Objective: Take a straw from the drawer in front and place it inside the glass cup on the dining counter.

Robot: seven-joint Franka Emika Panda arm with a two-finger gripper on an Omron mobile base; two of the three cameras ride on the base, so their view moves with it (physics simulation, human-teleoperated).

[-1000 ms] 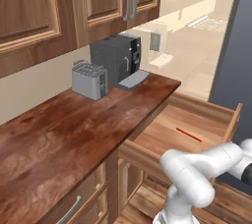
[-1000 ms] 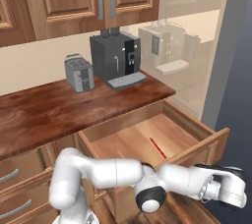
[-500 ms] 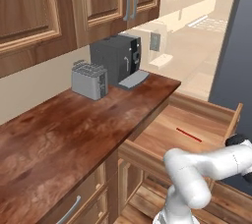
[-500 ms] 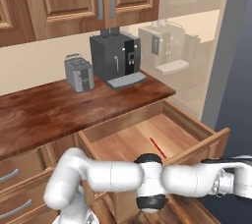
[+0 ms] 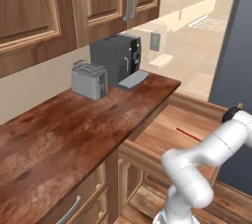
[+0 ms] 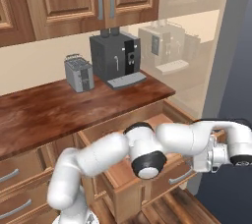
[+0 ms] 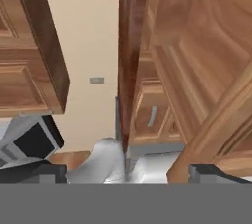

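Gripper spread wide beside drawer, apart from straw.

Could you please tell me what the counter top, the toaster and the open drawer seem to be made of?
The counter top looks like glossy reddish-brown wood, with visible grain and sheen. The toaster appears to be brushed grey metal, though it could be plastic. The open drawer seems to be paler matte wood, with faint grain lines.

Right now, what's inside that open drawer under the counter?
A thin red straw lies on the drawer floor. In the right base view the robot's white arm covers most of the inside.
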